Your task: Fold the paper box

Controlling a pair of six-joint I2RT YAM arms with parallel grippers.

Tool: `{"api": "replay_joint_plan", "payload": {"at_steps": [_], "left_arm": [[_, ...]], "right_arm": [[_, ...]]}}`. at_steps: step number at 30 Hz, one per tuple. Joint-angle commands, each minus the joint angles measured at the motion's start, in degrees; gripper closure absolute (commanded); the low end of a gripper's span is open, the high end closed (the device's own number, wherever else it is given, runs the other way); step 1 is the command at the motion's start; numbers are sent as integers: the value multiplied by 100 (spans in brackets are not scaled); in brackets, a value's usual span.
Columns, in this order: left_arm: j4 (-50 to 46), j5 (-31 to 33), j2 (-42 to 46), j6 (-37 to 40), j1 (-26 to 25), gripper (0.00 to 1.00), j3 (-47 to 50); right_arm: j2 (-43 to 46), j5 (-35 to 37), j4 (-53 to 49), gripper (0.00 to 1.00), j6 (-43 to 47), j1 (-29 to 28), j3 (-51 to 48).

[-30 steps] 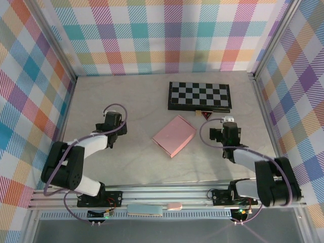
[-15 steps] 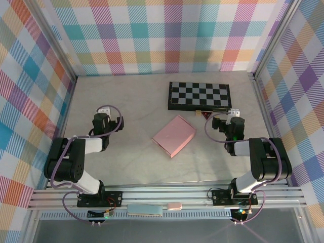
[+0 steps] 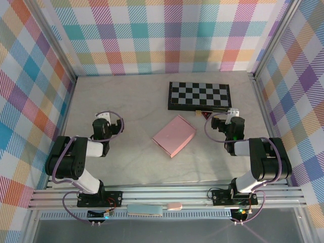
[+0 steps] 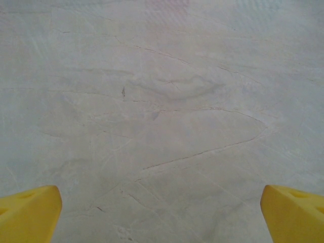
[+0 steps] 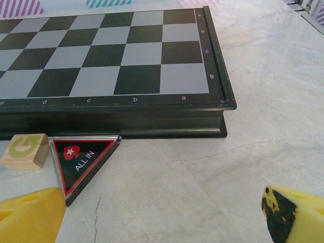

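The pink box is lying flat and closed near the middle of the table, between the two arms and well apart from both. It is sitting askew: its long axis is running from near-left to far-right, with one corner pointing at the board and the opposite one pointing back toward the arm bases. A thin side wall is showing along its near-left edge.

The left gripper is hanging over bare table to the left of the box. In the left wrist view its yellow fingers are standing wide apart at the lower corners, holding nothing.

The right gripper is sitting right of the box, just before the board's near right corner. In the right wrist view its fingers are spread wide and holding nothing, facing the board. A black "ALL IN" triangle is lying against the board's edge, with a wooden block just left of it.
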State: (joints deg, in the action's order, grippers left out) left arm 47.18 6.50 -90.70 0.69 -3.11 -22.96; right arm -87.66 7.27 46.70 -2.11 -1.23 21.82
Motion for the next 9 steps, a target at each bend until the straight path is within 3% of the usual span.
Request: {"api": "replay_joint_plan", "payload": {"at_steps": [1, 9], "left_arm": [[344, 11, 17, -61, 20, 0, 0], [371, 25, 21, -62, 10, 0, 26]], "right_arm": [[-3, -138, 148, 1, 35, -44, 117], [-1, -121, 191, 1, 40, -45, 92]]}}
